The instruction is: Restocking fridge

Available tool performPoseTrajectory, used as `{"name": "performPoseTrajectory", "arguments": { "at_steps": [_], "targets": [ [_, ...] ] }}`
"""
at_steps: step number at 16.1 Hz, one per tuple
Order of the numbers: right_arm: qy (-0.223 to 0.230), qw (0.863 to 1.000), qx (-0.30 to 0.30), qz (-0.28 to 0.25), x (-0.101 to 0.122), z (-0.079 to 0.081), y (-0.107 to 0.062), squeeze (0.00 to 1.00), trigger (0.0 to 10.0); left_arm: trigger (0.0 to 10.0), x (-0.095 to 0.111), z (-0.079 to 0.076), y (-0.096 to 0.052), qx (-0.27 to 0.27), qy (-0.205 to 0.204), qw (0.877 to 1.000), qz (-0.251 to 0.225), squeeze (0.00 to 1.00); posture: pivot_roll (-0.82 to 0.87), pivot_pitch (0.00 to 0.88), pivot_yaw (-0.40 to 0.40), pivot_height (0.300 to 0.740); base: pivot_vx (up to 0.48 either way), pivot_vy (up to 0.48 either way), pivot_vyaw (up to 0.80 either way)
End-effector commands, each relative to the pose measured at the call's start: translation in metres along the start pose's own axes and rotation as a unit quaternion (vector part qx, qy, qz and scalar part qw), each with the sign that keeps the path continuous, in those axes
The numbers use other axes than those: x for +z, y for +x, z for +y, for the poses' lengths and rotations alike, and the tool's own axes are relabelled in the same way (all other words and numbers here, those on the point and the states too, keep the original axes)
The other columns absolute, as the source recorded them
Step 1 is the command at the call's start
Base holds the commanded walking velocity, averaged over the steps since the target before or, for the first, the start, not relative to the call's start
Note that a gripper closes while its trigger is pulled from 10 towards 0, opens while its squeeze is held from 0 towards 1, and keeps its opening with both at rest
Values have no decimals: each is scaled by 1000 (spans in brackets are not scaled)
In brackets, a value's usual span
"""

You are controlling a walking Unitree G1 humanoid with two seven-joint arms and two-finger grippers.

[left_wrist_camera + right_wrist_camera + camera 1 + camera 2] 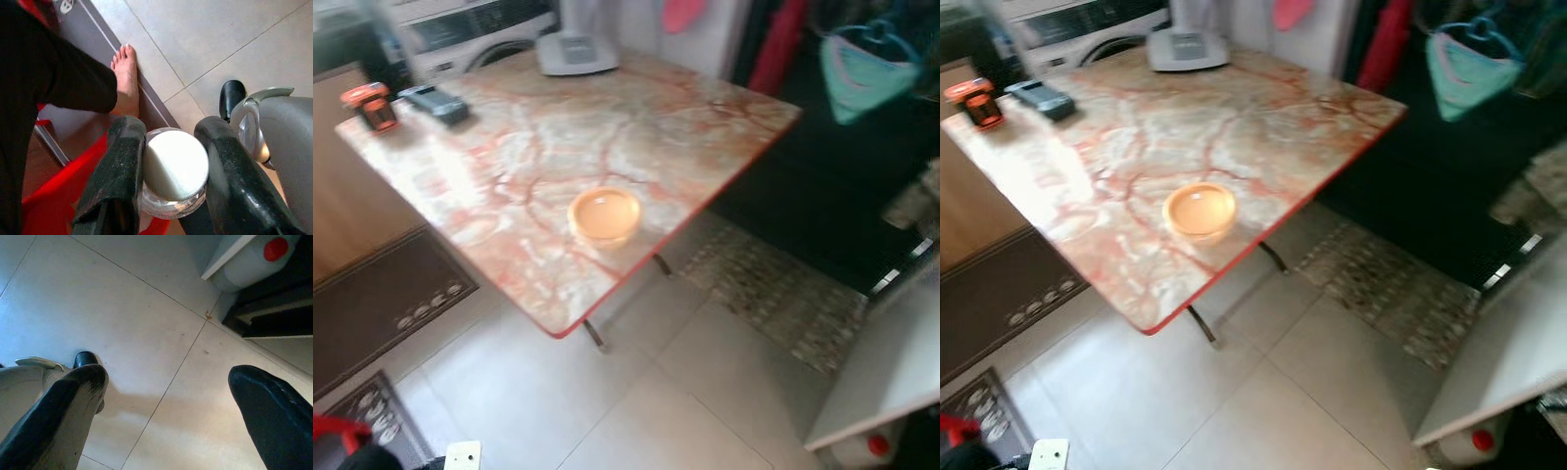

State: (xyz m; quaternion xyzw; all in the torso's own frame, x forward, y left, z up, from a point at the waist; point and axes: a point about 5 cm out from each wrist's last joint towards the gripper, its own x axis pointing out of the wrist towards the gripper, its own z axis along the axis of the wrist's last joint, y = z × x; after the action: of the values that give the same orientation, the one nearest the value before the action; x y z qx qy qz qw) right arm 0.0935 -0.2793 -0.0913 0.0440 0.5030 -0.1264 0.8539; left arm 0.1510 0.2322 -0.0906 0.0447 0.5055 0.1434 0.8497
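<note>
In the left wrist view my left gripper is shut on a clear glass jar with a white ribbed lid, held low over the tiled floor. In the right wrist view my right gripper is open, its two black fingers wide apart above bare floor tiles, with nothing between them. An orange bowl stands on the marble-patterned table near its front corner. A white fridge door stands open at the right, and a white jug with a red cap sits on the floor behind it.
A person's dark-clothed leg and bare foot stand on a dark mat beside a red chair. On the table's far side lie an orange tool, a dark device and a white appliance. A patterned rug lies to the right of the table.
</note>
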Motion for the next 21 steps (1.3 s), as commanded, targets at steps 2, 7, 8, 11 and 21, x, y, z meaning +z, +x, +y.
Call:
{"name": "performPoseTrajectory", "arguments": {
  "at_steps": [2,7,8,11,21],
  "targets": [
    [3,1000,-2,11,-7,-1,-1,0,10000,10000,-9,3,-1,1,34,999,16,0,87,67,5,740,0,-480,-788],
    [-8,1000,3,14,-7,-1,-2,0,10000,10000,-7,1,-1,-2,19,1000,14,0,95,81,6,740,0,-92,-788],
    [-6,1000,3,14,-7,-1,-2,0,10000,10000,-7,1,-1,-2,19,1000,14,0,95,81,6,740,0,0,-788],
    [-5,1000,3,13,-7,0,-2,0,10000,10000,-8,0,-1,-3,16,1000,16,0,98,86,5,740,0,0,-788],
    [-8,1000,5,13,-7,0,-1,0,10000,10000,-10,0,-1,-6,12,1000,18,0,99,84,2,740,0,0,-788]
  ]
}}
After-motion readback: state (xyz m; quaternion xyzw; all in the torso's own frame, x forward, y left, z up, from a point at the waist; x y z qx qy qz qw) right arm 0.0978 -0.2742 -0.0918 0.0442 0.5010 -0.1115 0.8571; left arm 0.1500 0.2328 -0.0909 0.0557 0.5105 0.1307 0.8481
